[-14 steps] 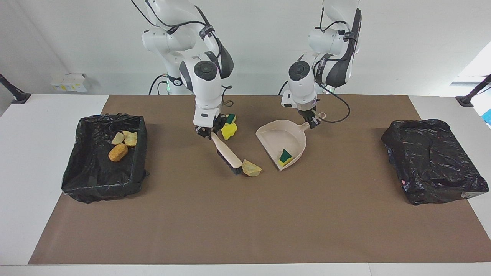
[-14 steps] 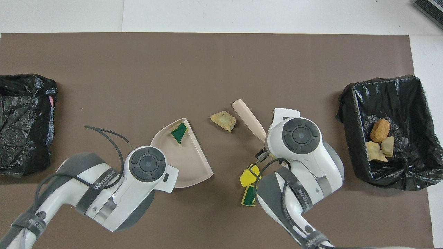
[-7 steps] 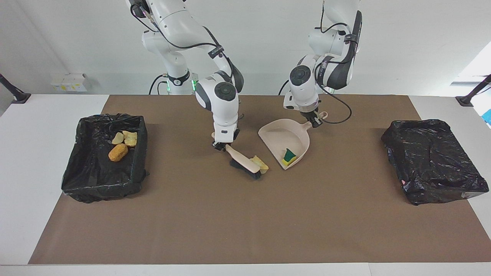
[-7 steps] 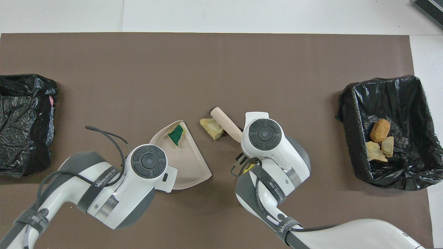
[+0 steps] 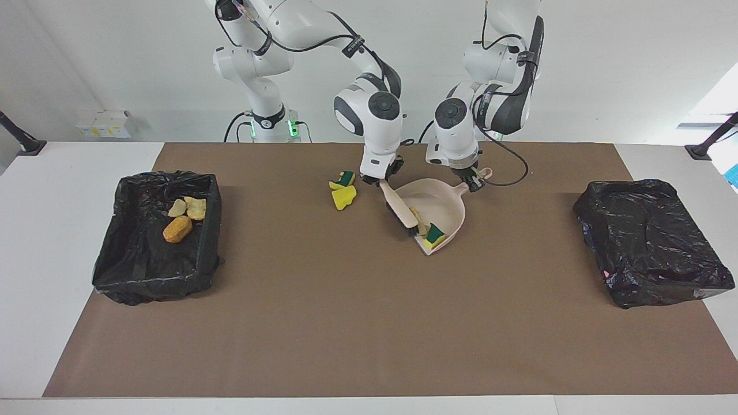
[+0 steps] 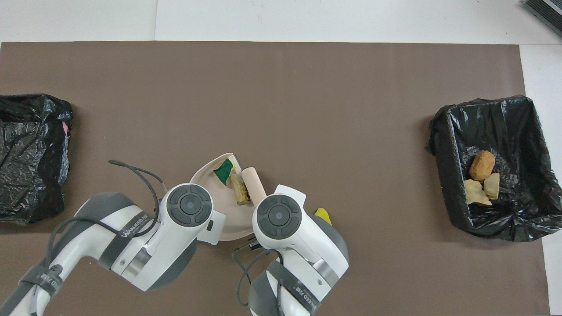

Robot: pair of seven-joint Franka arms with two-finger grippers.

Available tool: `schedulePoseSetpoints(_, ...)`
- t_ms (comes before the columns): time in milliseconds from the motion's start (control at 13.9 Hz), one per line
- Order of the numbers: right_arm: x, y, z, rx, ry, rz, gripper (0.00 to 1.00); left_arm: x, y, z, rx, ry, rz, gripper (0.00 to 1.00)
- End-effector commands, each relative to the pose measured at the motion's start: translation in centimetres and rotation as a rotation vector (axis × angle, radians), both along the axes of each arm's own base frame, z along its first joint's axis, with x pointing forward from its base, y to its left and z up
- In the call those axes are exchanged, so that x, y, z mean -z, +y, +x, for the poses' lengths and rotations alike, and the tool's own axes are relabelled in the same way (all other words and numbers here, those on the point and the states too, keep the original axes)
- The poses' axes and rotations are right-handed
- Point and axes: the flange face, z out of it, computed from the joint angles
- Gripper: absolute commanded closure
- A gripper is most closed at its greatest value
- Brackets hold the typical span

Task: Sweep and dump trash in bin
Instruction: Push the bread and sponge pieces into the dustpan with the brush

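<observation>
Brush in my right gripper [image 5: 380,182], dustpan in my left gripper [image 5: 470,182], mid-table.

My right arm reaches in from its base, forearm bent down, wrist vertical; fingers clamped on the beige brush [image 5: 402,213] handle, bristles resting inside the beige dustpan [image 5: 448,206] w/ a bread-like lump [image 6: 239,194] pressed beside a green-faced sponge piece [image 5: 434,235] in the pan. My left arm folds down at the elbow, fingers pinching the pan's handle end. Two more sponge pieces [image 5: 343,190] lie on the brown mat [image 5: 369,323] near the pan, toward the right arm's end. Three bread lumps [image 5: 183,218] sit in the open black-lined bin [image 5: 130,253] at that end; a second black-bagged bin [image 5: 651,242] at the left arm's end.
</observation>
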Motion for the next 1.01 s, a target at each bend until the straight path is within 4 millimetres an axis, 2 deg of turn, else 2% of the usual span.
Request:
schedulePoseSetpoints(0,-3.8,-3.3,0.6,0.134,0.016,-0.061,1.0,-0.1,-0.6,-0.4,0.035,0.017,-0.005,1.0)
schedulePoseSetpoints(144,-5.8,-5.6,0.1,0.223,0.09,-0.102,1.0,-0.2,-1.2,-0.5,0.122,0.038,-0.019,1.0)
schedulePoseSetpoints(433,-6.2,-7.3,-2.0,0.462,0.229,-0.258,1.0,-0.4,-2.5,-1.3,0.222,0.048,-0.022,1.0)
schedulePoseSetpoints(505,-6.8,-7.5,-3.2,0.52,0.269,-0.289,1.0,-0.5,-2.6,-1.4,0.248,0.056,-0.019,1.0)
schedulePoseSetpoints(649,-5.9,-8.1,-5.4,0.705,0.3,-0.371,1.0,-0.8,-3.5,-2.4,0.3,0.054,0.006,1.0)
schedulePoseSetpoints(793,-5.4,-8.4,-8.9,0.866,0.363,-0.373,1.0,-1.1,-4.1,-3.6,0.337,0.069,0.028,1.0)
schedulePoseSetpoints(938,-4.1,-8.3,-12.6,0.945,0.342,-0.355,1.0,-1.1,-4.0,-4.1,0.384,0.078,0.052,1.0)
